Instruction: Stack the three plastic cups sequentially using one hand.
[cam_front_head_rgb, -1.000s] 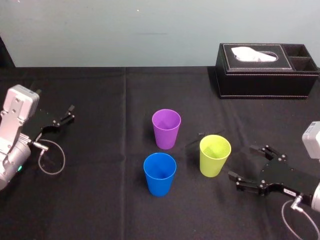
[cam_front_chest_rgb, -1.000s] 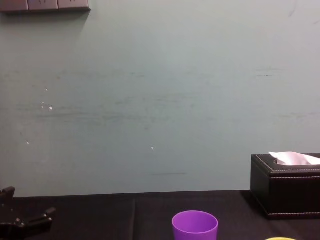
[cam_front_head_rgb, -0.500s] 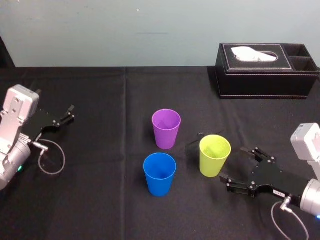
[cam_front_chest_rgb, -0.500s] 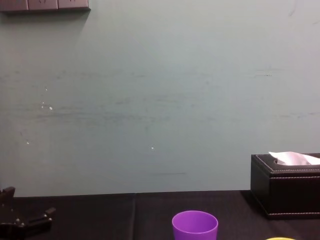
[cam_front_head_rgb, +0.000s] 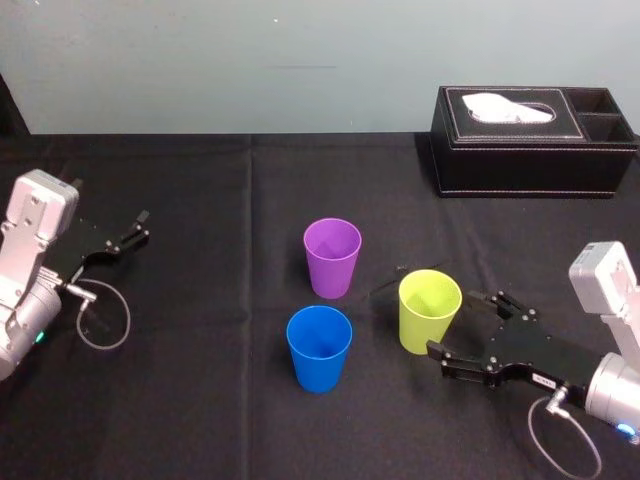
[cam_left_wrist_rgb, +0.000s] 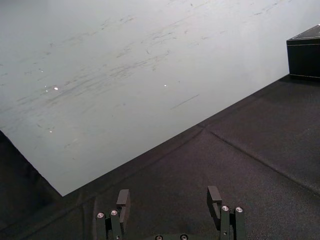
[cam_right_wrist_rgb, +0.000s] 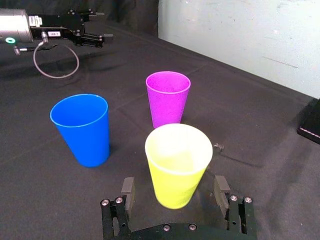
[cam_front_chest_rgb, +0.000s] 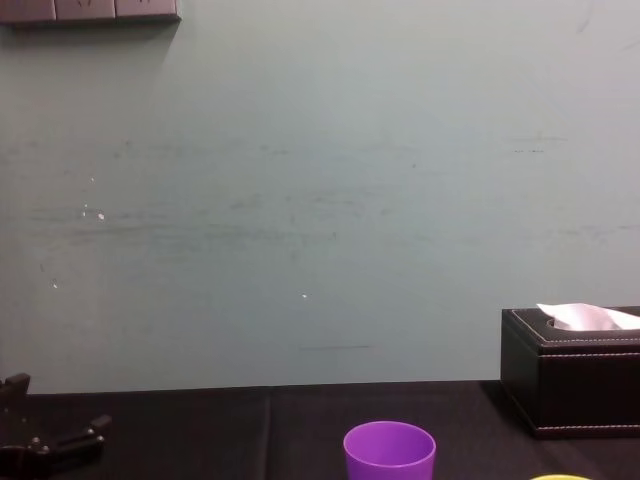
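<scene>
- The worktop (cam_front_head_rgb: 200, 400), draped in matte black cloth, left open room toward every edge.
- A stitched, boxy black tissue box (cam_front_head_rgb: 535, 145) sat at its far right edge.
- The right gripper (cam_front_head_rgb: 449, 322) held its fingers wide on either side of the yellow-green cup (cam_front_head_rgb: 429, 310). The left gripper (cam_front_head_rgb: 143, 226), fingers also wide, rested far left.
- Three smooth tapered cups stood upright and apart: the purple cup (cam_front_head_rgb: 332, 257) behind the blue cup (cam_front_head_rgb: 319, 347), the yellow-green rightmost.

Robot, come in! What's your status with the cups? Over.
Right claw open, flanking yellow-green cup, not gripping. Left claw open, parked far left. Purple cup, blue cup standing apart, unstacked. Tissue box far back.
</scene>
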